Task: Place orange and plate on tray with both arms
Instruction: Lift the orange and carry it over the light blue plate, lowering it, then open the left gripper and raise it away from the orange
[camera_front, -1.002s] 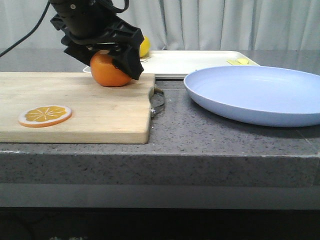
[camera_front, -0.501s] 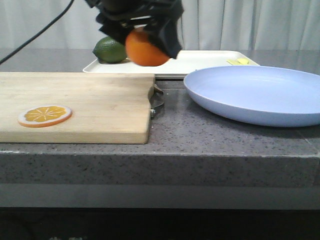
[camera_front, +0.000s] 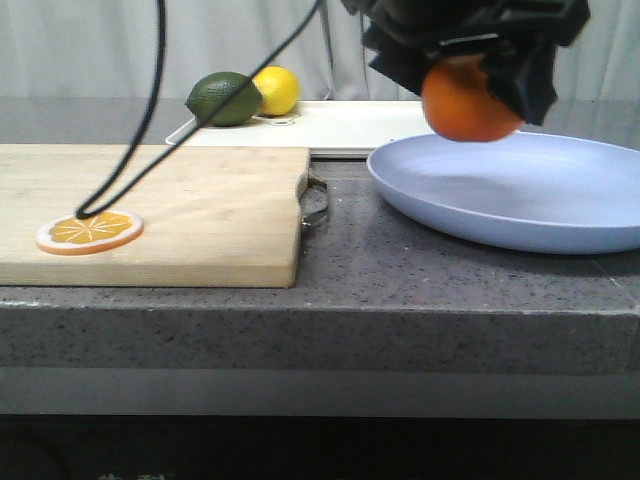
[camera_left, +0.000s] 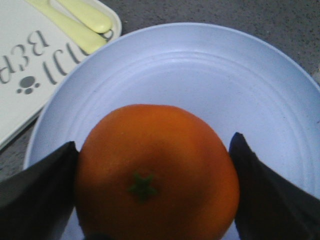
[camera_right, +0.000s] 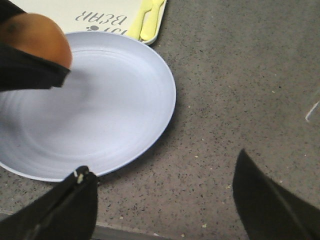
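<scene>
My left gripper (camera_front: 470, 85) is shut on the orange (camera_front: 468, 103) and holds it just above the lavender-blue plate (camera_front: 520, 195). In the left wrist view the orange (camera_left: 156, 172) sits between the two dark fingers, with the plate (camera_left: 200, 80) under it. The cream-white tray (camera_front: 350, 125) lies behind the plate; its corner with yellow marks shows in the left wrist view (camera_left: 45, 55). My right gripper (camera_right: 162, 200) is open and empty above the stone counter beside the plate's rim (camera_right: 120, 115); the orange (camera_right: 37, 35) shows there too. The right gripper is out of the front view.
A wooden cutting board (camera_front: 170, 215) with an orange slice (camera_front: 90, 231) lies at the left. A green lime (camera_front: 224, 98) and a yellow lemon (camera_front: 276, 91) sit at the tray's left end. A black cable (camera_front: 150, 110) hangs over the board.
My left gripper has lifted the orange off the cutting board and carried it right, past the tray's front, to above the plate. The lime and lemon have come into view.
</scene>
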